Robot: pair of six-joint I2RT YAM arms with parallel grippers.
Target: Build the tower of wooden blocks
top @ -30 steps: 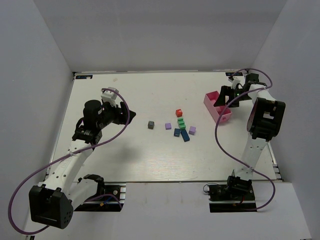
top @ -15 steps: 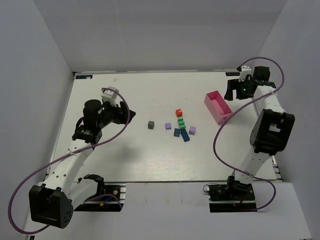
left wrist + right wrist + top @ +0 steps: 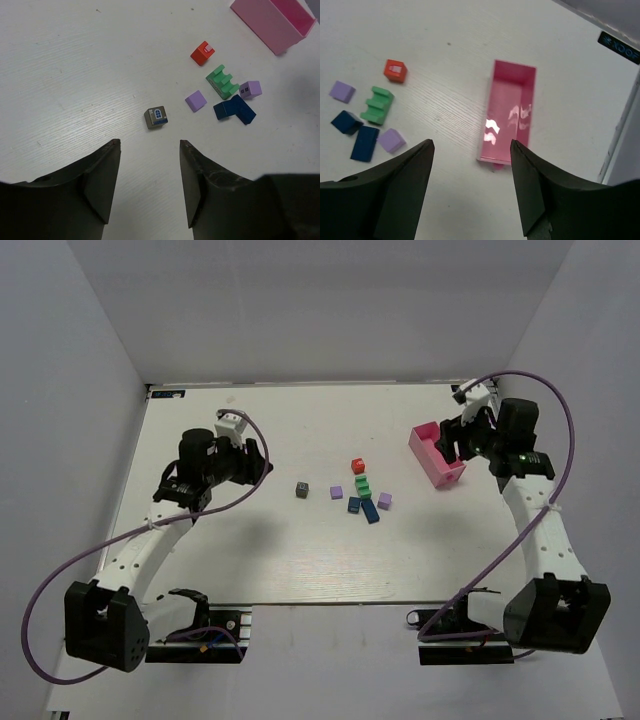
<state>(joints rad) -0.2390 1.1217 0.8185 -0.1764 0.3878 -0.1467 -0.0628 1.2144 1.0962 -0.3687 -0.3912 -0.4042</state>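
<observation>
Seven wood blocks point(image 3: 364, 486) loose on the white table point(image 3: 250, 560) near its middle, not yet stacked.

Far left: left gripper point(image 3: 256, 464) above the table, aimed toward the blocks. Fingers point(image 3: 102, 175) parted, gripping nothing, only bare table in the gap.

Just ahead of it in the left wrist view: grey block point(image 3: 156, 118) with a painted window, alone and apart from the others.

Next to the right: plain purple block point(image 3: 196, 100).

Then the cluster:
- red block point(image 3: 202, 52) at the far side, separate
- green notched block point(image 3: 222, 82) just beside a purple block with windows point(image 3: 250, 89)
- two dark blue blocks point(image 3: 234, 110) touching each other at the near side

Farther right: pink box point(image 3: 436, 453), open-topped, lying at an angle, well apart from the blocks. Glossy inside, with glare on its floor.

Far right: right gripper point(image 3: 445, 442) hanging over the right edge of the box, pointed back toward the middle of the table. Fingers point(image 3: 400, 190) spread wide, holding nothing. Near end of the box visible in the gap between them in the right wrist view.
</observation>
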